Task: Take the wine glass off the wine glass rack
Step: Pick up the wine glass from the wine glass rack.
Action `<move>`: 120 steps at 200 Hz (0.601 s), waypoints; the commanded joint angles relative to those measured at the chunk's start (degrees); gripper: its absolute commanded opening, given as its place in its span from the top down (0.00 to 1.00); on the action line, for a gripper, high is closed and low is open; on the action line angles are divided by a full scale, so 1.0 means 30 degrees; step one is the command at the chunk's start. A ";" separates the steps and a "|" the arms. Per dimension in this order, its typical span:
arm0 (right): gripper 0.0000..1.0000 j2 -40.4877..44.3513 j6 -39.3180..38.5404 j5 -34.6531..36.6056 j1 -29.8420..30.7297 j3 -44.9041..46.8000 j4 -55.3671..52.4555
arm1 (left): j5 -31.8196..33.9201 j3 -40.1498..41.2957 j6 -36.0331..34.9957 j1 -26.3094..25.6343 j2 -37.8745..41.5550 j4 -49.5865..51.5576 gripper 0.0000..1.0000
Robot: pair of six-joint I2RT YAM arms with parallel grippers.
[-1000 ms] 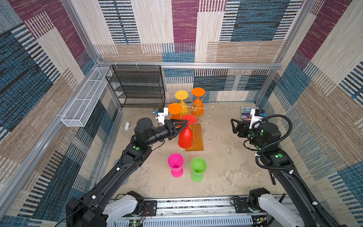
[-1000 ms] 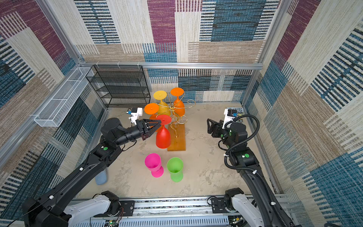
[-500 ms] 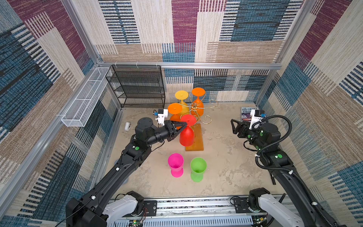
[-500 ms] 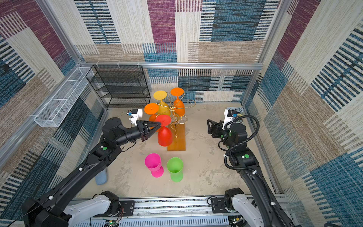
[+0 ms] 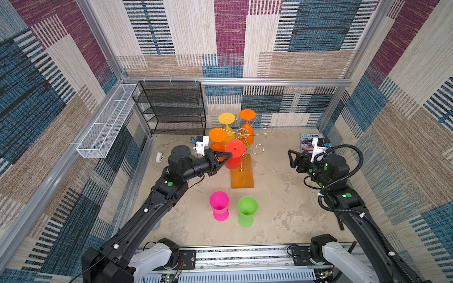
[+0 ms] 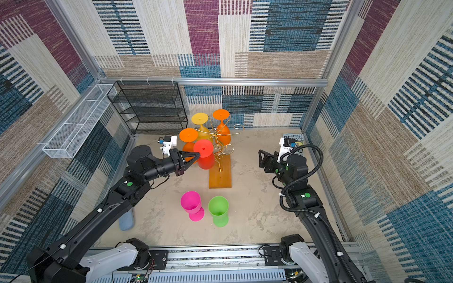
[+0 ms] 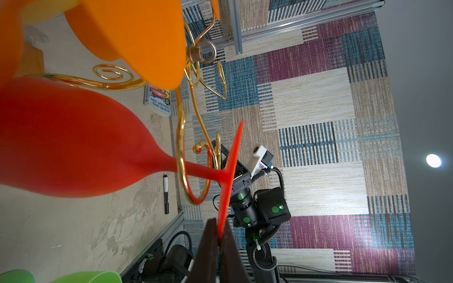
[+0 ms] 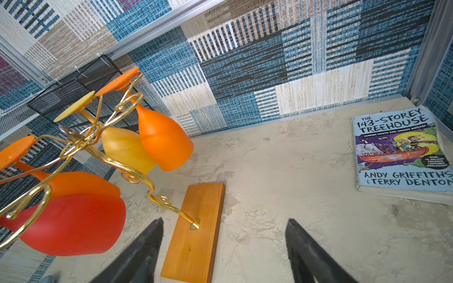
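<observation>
Over concrete floor (image 5: 282, 196), left gripper (image 7: 219, 235) clamps the foot rim of red wine glass (image 7: 73, 147); its stem lies crosswise ahead of fingertips, hooked in wine glass rack (image 5: 242, 176). Right gripper (image 8: 224, 221) gapes empty, farther.

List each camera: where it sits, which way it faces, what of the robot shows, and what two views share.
Top views: high above the arm bases, looking down on the wine glass rack; left arm, right arm visible.
Left wrist: on the left arm, faces along the shut left claw pinching the red wine glass foot; right arm beyond.
Right wrist: on the right arm, faces the rack's base past the open right claw.
Shared: both wrists see rack, red glass, book.
</observation>
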State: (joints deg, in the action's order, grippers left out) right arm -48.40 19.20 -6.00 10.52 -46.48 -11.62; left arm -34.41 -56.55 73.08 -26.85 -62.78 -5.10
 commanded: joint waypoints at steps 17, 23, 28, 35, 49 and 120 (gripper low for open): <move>0.21 -0.0016 -0.0072 -0.0131 -0.0024 0.0032 0.0855 | 0.0239 -0.0275 -0.0102 0.0101 0.0206 -0.0027 1.00; 0.21 -0.0009 -0.0071 -0.0131 -0.0022 0.0032 0.0855 | 0.0250 -0.0307 -0.0073 0.0125 0.0265 0.0126 1.00; 0.21 -0.0009 -0.0058 -0.0136 -0.0036 0.0024 0.0855 | 0.0251 -0.0336 -0.0045 0.0132 0.0323 0.0199 1.00; 0.21 0.0021 -0.0056 -0.0139 -0.0022 0.0024 0.0855 | 0.0251 -0.0338 0.0026 0.0187 0.0414 0.0301 1.00; 0.21 0.0050 -0.0018 -0.0141 -0.0022 0.0041 0.0855 | 0.0251 -0.0338 0.0269 0.0264 0.0530 0.0345 1.00; 0.21 0.0138 -0.0068 -0.0226 -0.0079 0.0084 0.0840 | 0.1267 -0.0862 0.0806 0.0337 0.0364 0.0529 1.00</move>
State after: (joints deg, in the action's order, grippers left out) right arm -48.29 19.22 -6.04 10.37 -46.37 -11.44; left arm -31.83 -58.17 74.83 -25.93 -61.45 -3.16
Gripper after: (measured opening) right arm 0.794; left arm 0.074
